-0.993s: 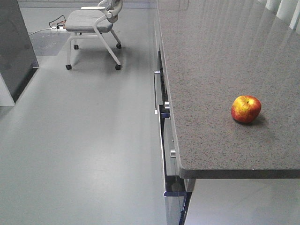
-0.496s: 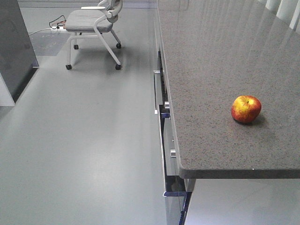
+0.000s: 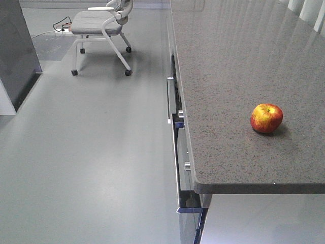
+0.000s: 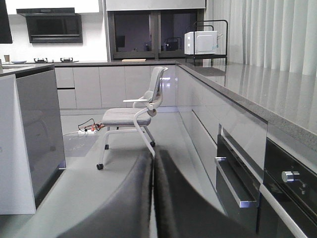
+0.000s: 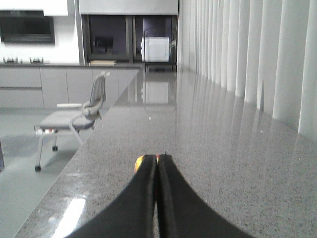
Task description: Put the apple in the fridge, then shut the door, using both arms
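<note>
Right gripper (image 5: 157, 157): black, matt, smooth-moulded, plastic by the look. Apple (image 5: 139, 162) just beyond its tips: glossy skin, red over yellow. Countertop (image 5: 198, 148) under and ahead of it: speckled grey stone, polished, mirroring the curtain (image 5: 247, 54) off to the gripper's right. That curtain is pale pleated cloth.

Left gripper (image 4: 152, 153): same matt black. Chair (image 4: 133, 116) ahead of it: grey cloth-like seat pad, smooth white frame. Drawer handle (image 4: 233, 186) and knob (image 4: 290, 176) to its right: bare metal, dull shine. Cabinet (image 4: 39, 134) to its left: dark panel, glossy, reflective. Floor (image 4: 84, 168) below and ahead: smooth grey, soft sheen.
</note>
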Motion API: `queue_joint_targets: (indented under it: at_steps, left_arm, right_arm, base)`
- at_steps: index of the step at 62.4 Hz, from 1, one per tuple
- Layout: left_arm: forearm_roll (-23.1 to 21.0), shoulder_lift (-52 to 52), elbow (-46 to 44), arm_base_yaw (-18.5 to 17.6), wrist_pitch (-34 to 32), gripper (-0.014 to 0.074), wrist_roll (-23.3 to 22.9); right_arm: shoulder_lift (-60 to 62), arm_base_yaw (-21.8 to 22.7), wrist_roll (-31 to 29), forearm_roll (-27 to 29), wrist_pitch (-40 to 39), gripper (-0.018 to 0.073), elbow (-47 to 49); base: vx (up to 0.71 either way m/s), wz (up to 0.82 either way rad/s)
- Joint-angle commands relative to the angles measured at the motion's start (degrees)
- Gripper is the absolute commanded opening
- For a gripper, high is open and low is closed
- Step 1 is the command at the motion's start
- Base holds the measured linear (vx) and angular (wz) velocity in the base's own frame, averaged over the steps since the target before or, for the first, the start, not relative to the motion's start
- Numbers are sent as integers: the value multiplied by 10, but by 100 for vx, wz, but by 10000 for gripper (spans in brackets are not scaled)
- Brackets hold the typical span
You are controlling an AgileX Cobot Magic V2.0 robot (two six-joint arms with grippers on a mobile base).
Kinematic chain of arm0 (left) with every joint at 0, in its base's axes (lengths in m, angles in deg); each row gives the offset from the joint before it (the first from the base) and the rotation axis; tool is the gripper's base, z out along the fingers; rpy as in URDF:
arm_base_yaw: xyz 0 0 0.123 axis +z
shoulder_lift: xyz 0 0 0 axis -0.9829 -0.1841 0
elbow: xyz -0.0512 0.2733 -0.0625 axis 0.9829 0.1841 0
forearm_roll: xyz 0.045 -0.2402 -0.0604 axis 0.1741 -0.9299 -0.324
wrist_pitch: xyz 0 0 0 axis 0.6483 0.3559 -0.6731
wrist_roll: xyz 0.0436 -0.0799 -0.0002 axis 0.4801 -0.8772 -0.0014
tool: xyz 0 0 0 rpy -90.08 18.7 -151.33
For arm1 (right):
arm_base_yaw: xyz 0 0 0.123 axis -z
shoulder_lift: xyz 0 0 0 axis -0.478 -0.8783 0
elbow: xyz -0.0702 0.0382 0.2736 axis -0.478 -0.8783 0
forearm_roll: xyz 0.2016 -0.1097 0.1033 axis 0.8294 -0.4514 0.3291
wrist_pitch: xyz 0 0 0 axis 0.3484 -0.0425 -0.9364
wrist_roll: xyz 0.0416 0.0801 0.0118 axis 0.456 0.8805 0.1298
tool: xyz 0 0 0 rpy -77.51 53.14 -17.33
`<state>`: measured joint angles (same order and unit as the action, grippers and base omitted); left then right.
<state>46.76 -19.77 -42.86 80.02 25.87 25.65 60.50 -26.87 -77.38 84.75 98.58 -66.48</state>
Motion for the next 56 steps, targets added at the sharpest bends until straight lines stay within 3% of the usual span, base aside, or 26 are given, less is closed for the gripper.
queue_joint_targets:
  at_steps: [1, 15, 30, 45, 56]
  left_arm:
    - [-6, 8, 12, 0, -44, -6, -6]
    - [-6, 8, 12, 0, -44, -6, -6]
    - [-6, 8, 12, 0, -44, -6, -6]
    - [-6, 8, 12, 0, -44, -6, -6]
    - [-6, 8, 12, 0, -44, -6, -6]
  right_arm:
    - [-57, 3, -5, -10, 19, -3, 65]
    - [-193, 3, -4, -10, 96, -3, 180]
    - [-308, 3, -5, -6, 149, -3, 233]
    - [-364, 3, -7, 23, 98, -3, 234]
    - [-416, 3, -51, 23, 145, 7, 267]
  base:
    - [0, 0]
    - [0, 0]
    - [0, 0]
    - [0, 0]
    - [0, 0]
